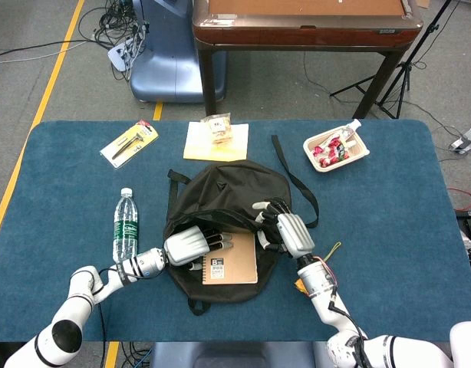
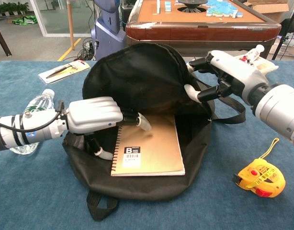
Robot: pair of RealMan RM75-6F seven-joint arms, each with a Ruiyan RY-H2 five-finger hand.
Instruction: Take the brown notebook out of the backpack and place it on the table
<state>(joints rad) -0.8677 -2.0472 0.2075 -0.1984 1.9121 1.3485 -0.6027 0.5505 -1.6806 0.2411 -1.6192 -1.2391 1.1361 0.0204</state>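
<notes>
The brown spiral notebook lies flat in the mouth of the black backpack, its cover showing. My left hand reaches into the opening from the left. Its fingertips lie over the notebook's upper left corner and its thumb hangs just left of the spiral edge, not closed on the notebook. My right hand grips the backpack's upper flap at the right side and holds it up.
A water bottle lies left of the backpack, by my left forearm. A yellow tape measure sits to the right. Further back are a tool pack, a yellow sheet with a snack and a food tray.
</notes>
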